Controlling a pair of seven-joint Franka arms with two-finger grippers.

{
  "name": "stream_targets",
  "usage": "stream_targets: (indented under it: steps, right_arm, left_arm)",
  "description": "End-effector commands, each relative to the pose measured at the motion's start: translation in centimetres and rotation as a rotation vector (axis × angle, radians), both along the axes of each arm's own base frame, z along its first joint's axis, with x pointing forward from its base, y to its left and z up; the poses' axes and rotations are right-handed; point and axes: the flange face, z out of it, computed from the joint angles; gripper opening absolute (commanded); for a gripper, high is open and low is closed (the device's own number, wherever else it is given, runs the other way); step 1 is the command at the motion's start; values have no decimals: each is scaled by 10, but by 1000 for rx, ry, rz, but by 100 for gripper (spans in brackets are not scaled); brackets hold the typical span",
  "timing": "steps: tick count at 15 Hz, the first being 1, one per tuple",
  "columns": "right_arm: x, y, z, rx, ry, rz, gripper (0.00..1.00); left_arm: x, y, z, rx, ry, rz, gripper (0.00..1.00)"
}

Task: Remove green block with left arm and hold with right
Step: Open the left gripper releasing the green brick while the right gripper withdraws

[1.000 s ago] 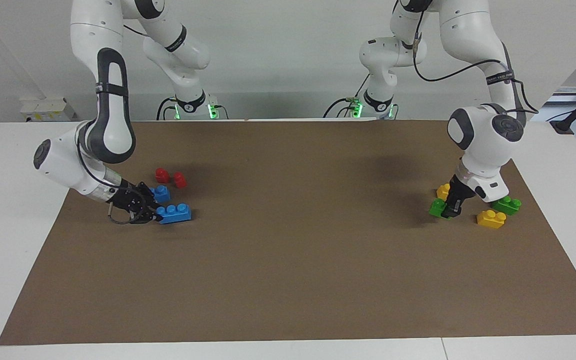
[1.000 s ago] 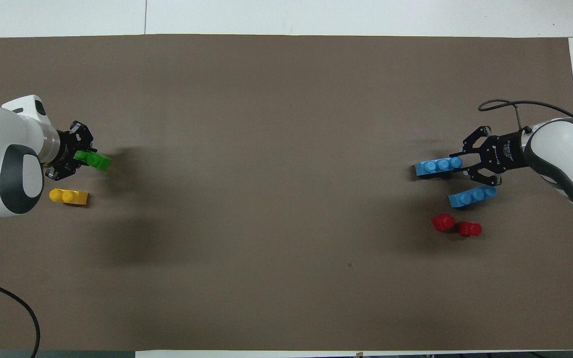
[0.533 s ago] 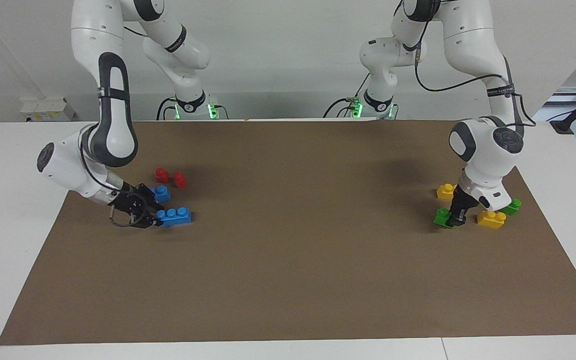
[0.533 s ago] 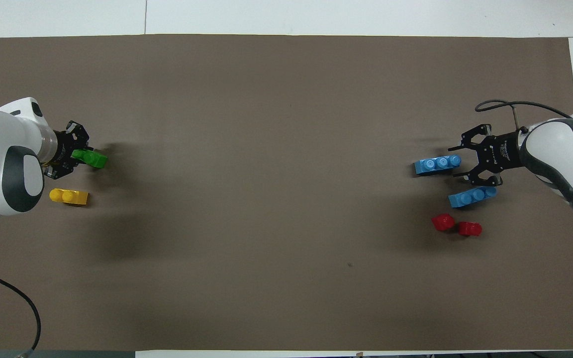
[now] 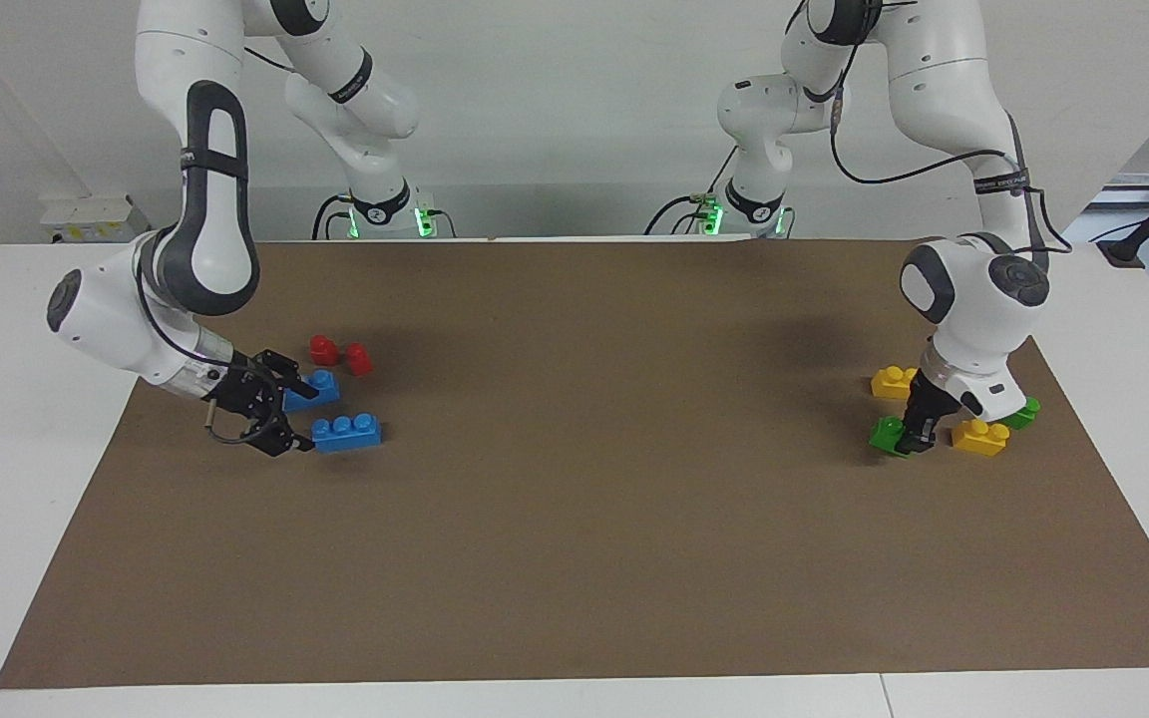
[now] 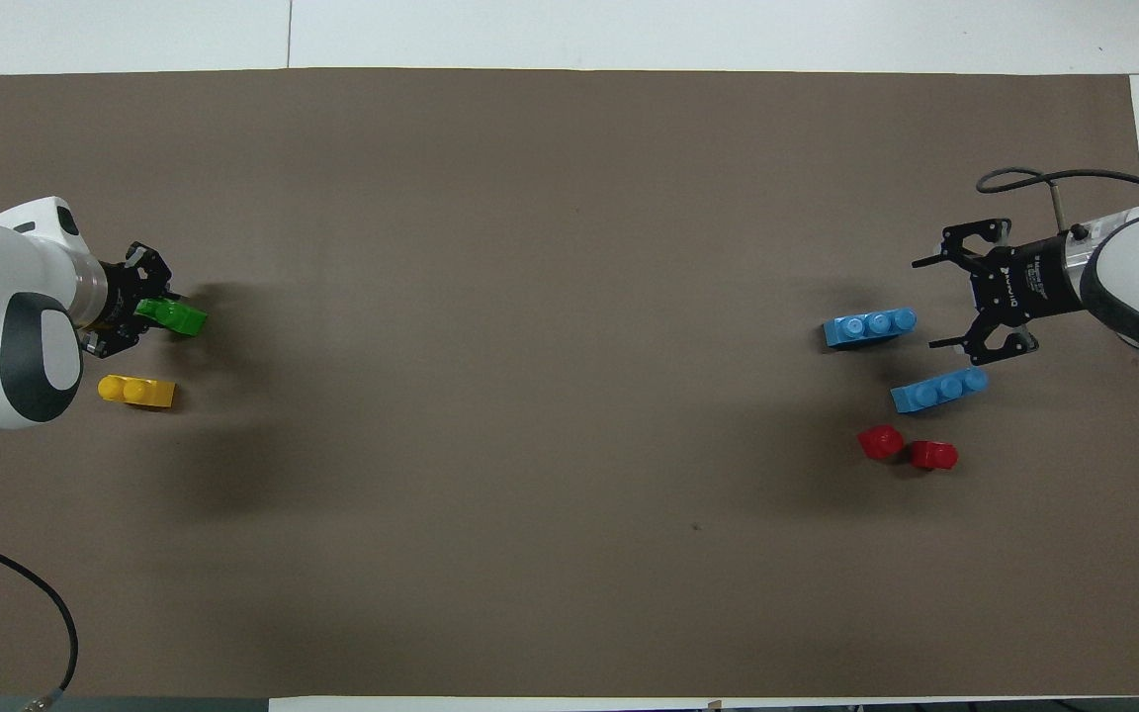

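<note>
Two arms work at separate ends of the brown mat (image 5: 574,519). Left gripper (image 5: 917,436) is down at the mat toward the left arm's end, its fingers set around the green block (image 5: 887,435), which rests on the mat; whether they grip it or have begun to let go, I cannot tell. A yellow brick (image 5: 979,437) sits just beside the gripper, another yellow brick (image 5: 894,381) nearer the robots, and a second green brick (image 5: 1023,411) is partly hidden by the wrist. Right gripper (image 5: 297,414) is low at the right arm's end, jaws spread wide and holding nothing, just clear of a three-stud blue brick (image 5: 346,433). A second blue brick (image 5: 320,385) lies nearer the robots, and two red pieces (image 5: 339,354) nearer again.
</note>
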Motion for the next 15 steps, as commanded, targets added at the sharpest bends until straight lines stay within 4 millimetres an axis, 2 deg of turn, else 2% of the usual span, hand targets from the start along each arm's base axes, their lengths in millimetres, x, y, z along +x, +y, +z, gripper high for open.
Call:
stream_targets:
  steps: [1, 5, 9, 12, 13, 14, 15]
  right_arm:
    - [-6, 6, 50, -87, -61, 165, 100]
    - [-9, 12, 105, -199, -177, 645, 100]
    - [-14, 14, 153, -266, -229, 869, 100]
    - [-25, 20, 179, -314, -259, 1087, 100]
    - [-28, 26, 188, -312, -246, 1168, 100]
    - [-28, 45, 198, -312, -233, 1237, 100]
    - [-31, 53, 204, -308, -218, 1256, 100]
  left_arm:
    - [6, 7, 2, 1, -14, -15, 100]
    - [10, 8, 25, -2, 15, -14, 100]
    - [9, 6, 62, -2, 20, -40, 100]
    - [0, 1, 86, 6, 56, -166, 100]
    - [-2, -2, 97, 11, 63, -219, 100]
    - [-2, -3, 108, 12, 76, -264, 100]
    - [-2, -5, 116, 20, 96, -321, 100]
